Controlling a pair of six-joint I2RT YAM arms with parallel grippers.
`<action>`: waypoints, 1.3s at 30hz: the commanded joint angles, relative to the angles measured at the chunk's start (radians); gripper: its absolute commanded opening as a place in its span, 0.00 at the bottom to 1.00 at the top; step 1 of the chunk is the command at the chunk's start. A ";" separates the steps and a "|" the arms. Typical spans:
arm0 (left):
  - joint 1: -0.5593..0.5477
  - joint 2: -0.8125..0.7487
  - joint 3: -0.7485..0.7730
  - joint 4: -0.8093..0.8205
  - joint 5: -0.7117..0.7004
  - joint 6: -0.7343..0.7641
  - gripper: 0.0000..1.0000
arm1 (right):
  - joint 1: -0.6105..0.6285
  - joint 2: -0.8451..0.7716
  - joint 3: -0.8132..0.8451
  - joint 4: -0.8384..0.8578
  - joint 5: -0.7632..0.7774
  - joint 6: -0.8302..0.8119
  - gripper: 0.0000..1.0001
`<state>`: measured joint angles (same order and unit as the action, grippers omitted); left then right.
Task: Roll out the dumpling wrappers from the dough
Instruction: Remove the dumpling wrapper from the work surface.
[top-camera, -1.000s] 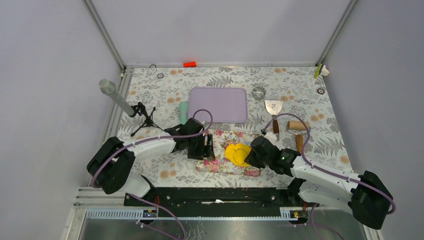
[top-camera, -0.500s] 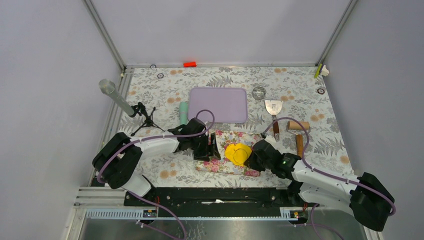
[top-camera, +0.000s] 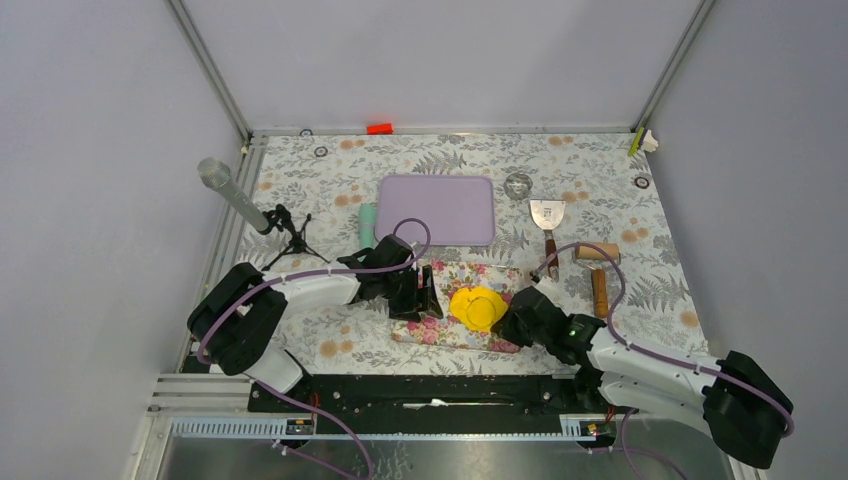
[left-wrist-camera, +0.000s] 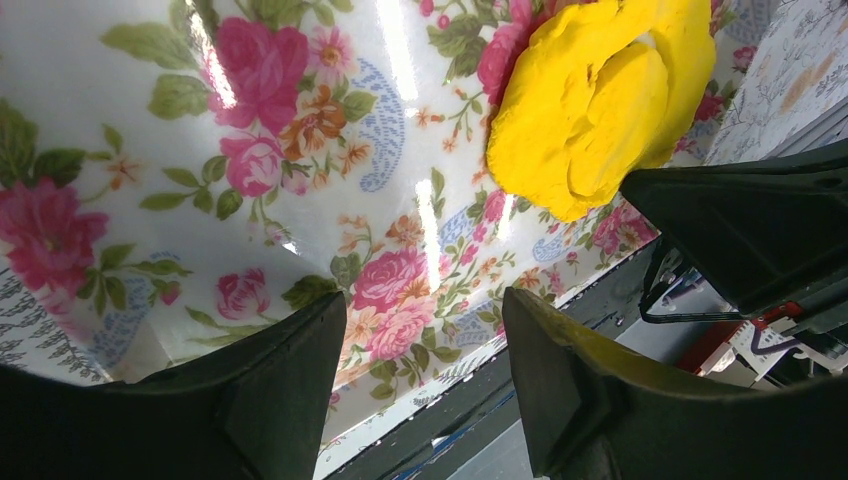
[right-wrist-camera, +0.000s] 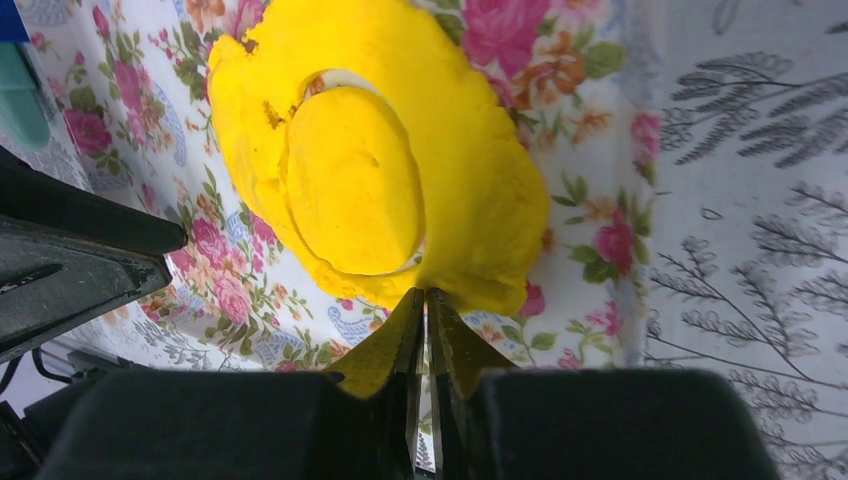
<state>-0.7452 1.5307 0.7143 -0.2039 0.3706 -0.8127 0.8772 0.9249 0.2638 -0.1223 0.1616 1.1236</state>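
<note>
right tool (right-wrist-camera: 425, 300): nearest. Fingers pressed together, only a hairline slit between them. The tips touch the near rim of the dough; can't tell if any dough is nipped.
dough (right-wrist-camera: 480, 180): irregular flattened yellow sheet on the right half of the floral mat, just beyond the right tool.
dumpling wrapper (right-wrist-camera: 350, 180): one round yellow disc lying on the sheet's left part, with a cut line showing along its upper edge.
left tool (left-wrist-camera: 422, 310): fingers spread with nothing between them, low over the mat's left end, apart from the dough.
floral mat (top-camera: 430, 330): glossy rose print, lying flat on the bench (top-camera: 600, 180) between the two arms.
wooden pieces (top-camera: 598, 270): two of them, right of the mat.
scraper (top-camera: 547, 215): metal blade with a wooden handle, beyond the mat on the right.
purple tray (top-camera: 437, 208): beyond the mat, centre.
mint cylinder (top-camera: 367, 225): just left of the tray.
microphone (top-camera: 235, 195): on a small tripod, far left.
</note>
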 joint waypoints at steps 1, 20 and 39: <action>-0.002 0.058 -0.040 -0.110 -0.117 0.058 0.67 | 0.000 -0.080 -0.029 -0.150 0.151 0.037 0.11; 0.006 0.052 -0.044 -0.134 -0.123 0.084 0.67 | 0.000 -0.124 0.060 -0.146 0.104 -0.089 0.14; 0.006 0.064 -0.047 -0.140 -0.119 0.099 0.67 | 0.000 -0.046 -0.043 -0.111 0.160 -0.010 0.11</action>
<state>-0.7437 1.5318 0.7143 -0.2039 0.3752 -0.7856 0.8772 0.8944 0.2371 -0.0956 0.1566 1.0531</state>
